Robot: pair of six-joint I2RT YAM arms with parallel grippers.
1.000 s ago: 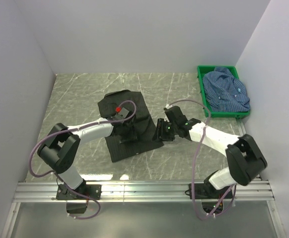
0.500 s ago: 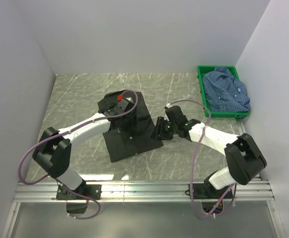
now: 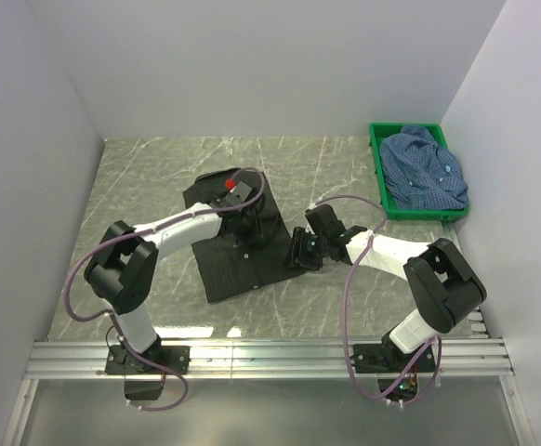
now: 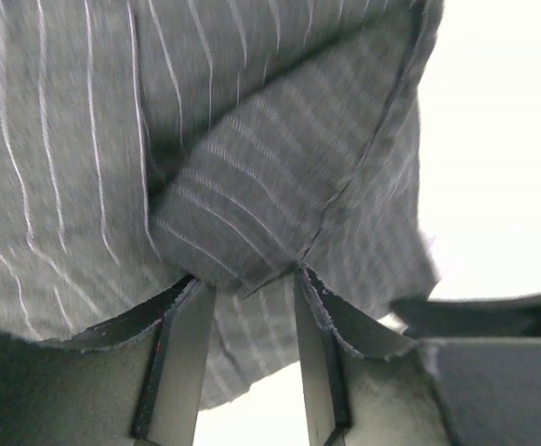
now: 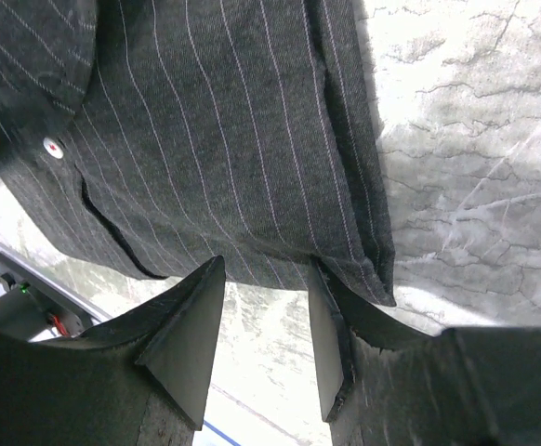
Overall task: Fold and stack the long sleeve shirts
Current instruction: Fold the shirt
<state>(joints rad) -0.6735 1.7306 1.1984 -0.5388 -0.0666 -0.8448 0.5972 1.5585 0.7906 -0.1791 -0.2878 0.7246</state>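
Observation:
The black shirt [image 3: 243,255] with faint stripes lies folded on the table's middle. My left gripper [image 3: 248,226] sits low over its upper middle. In the left wrist view my left gripper [image 4: 247,274] has its jaws parted, and a fold of striped cloth [image 4: 233,214] bulges at the fingertips. My right gripper [image 3: 297,251] is at the shirt's right edge. In the right wrist view my right gripper [image 5: 266,265] is open, its tips at the hem [image 5: 345,232], with bare table between them. The blue checked shirt [image 3: 426,169] lies crumpled.
The green crate [image 3: 378,177] stands at the far right against the right wall and holds the blue shirt. White walls close in the left, back and right sides. A metal rail [image 3: 270,358] runs along the near edge behind the arm bases.
My left gripper has moved away from me across the black shirt, from its lower middle towards the collar. My right gripper has stayed at the shirt's right edge.

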